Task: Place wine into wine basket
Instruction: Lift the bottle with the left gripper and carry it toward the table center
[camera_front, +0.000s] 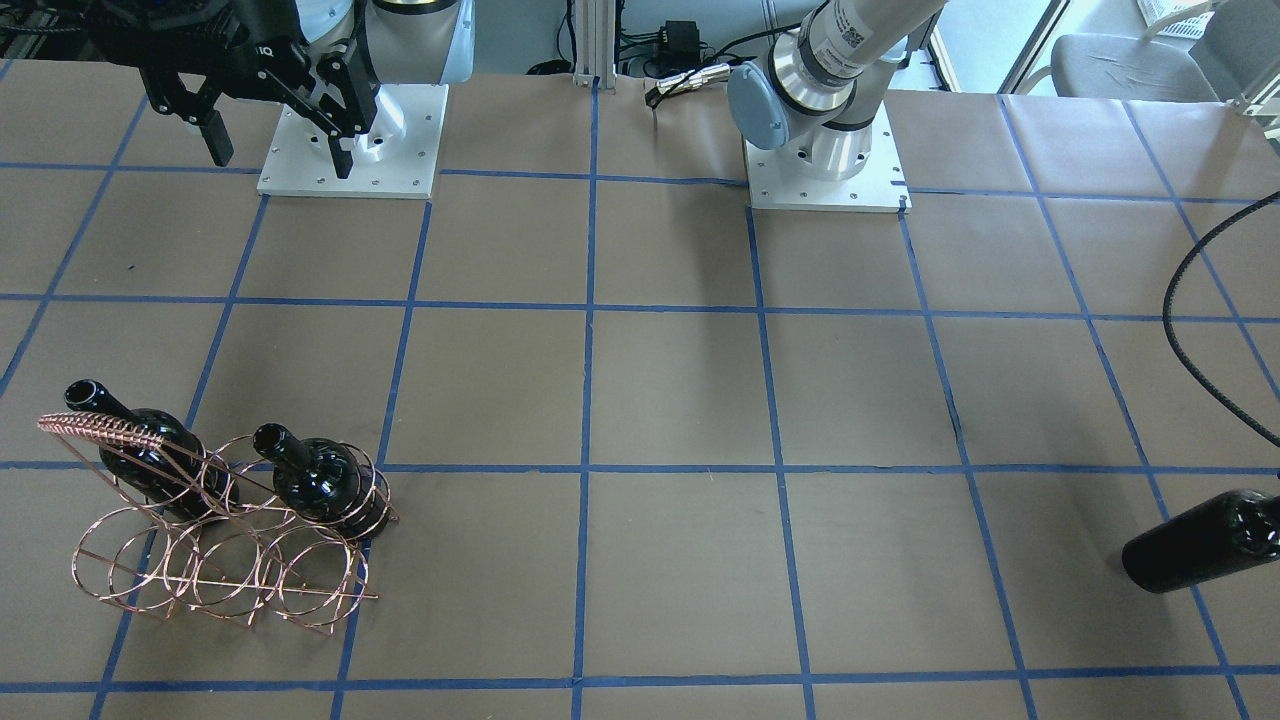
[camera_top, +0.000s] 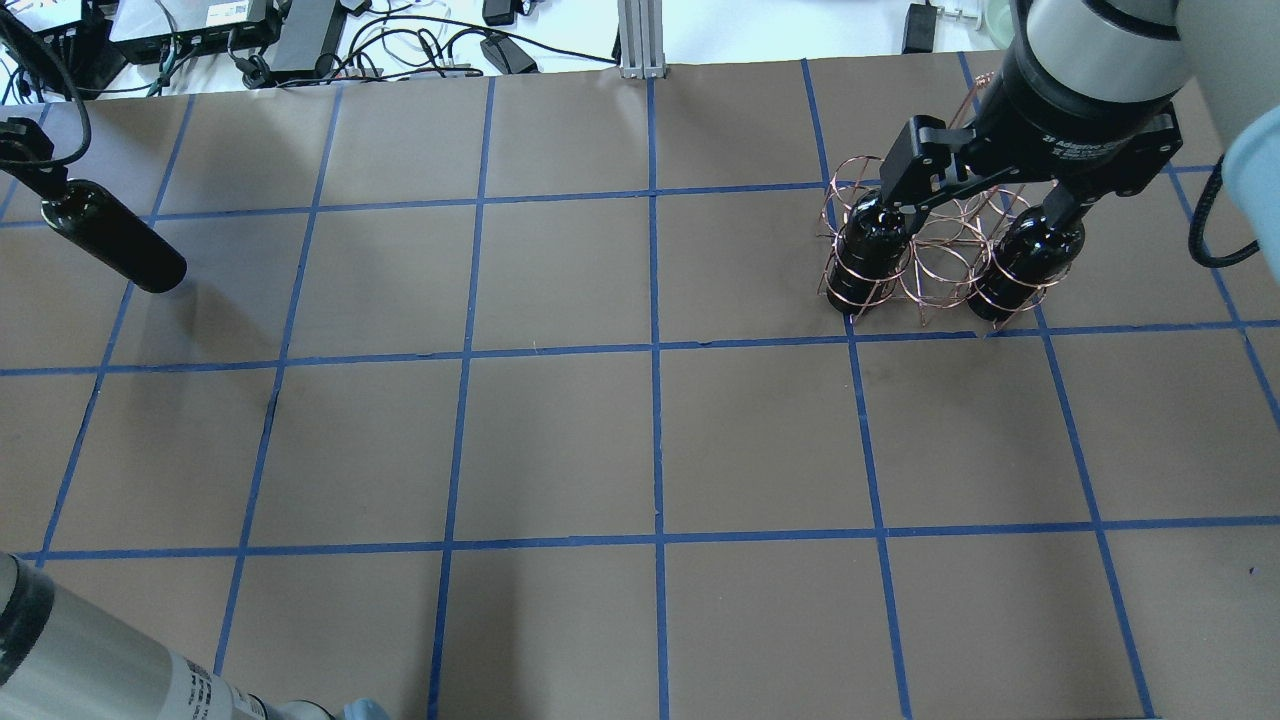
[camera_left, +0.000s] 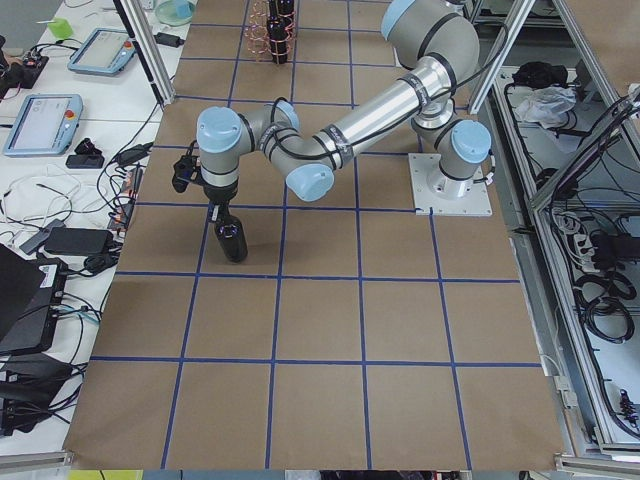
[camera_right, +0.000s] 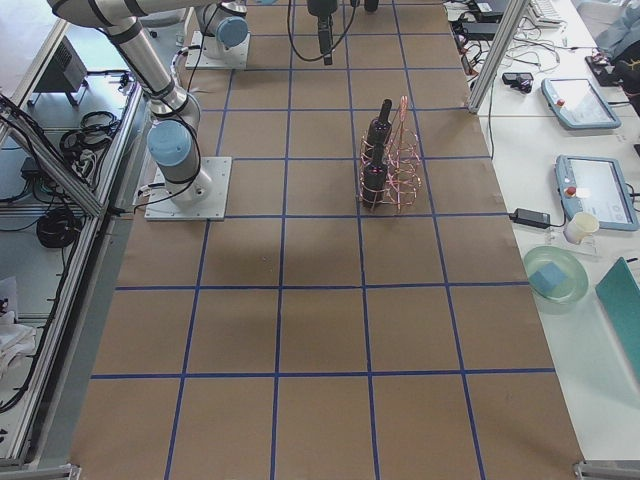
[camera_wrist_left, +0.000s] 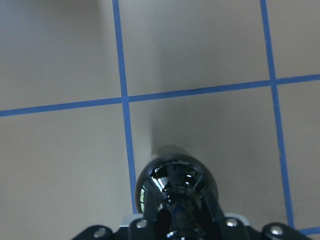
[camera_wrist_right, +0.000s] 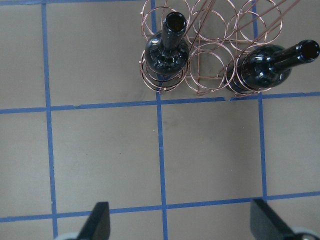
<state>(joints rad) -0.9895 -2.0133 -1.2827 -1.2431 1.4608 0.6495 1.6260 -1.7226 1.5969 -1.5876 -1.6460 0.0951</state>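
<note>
My left gripper (camera_wrist_left: 175, 220) is shut on the neck of a glossy black wine bottle (camera_wrist_left: 175, 182), which hangs upright at the table's left end (camera_top: 110, 240) (camera_front: 1200, 545). I cannot tell whether its base touches the table. The copper wire wine basket (camera_top: 935, 250) (camera_front: 220, 560) stands far off on the right side. It holds two alike black bottles (camera_wrist_right: 167, 50) (camera_wrist_right: 262, 70) in its outer loops, and the middle loops are empty. My right gripper (camera_wrist_right: 182, 222) is open and empty. It hangs high above the table, just on my side of the basket (camera_top: 980, 215).
The brown table (camera_top: 650, 440) carries a blue tape grid. Both arm bases (camera_front: 350, 150) (camera_front: 825, 160) are bolted on at my edge. Cables and boxes (camera_top: 300, 30) lie beyond the far edge. A black hose (camera_front: 1200, 330) loops near the held bottle.
</note>
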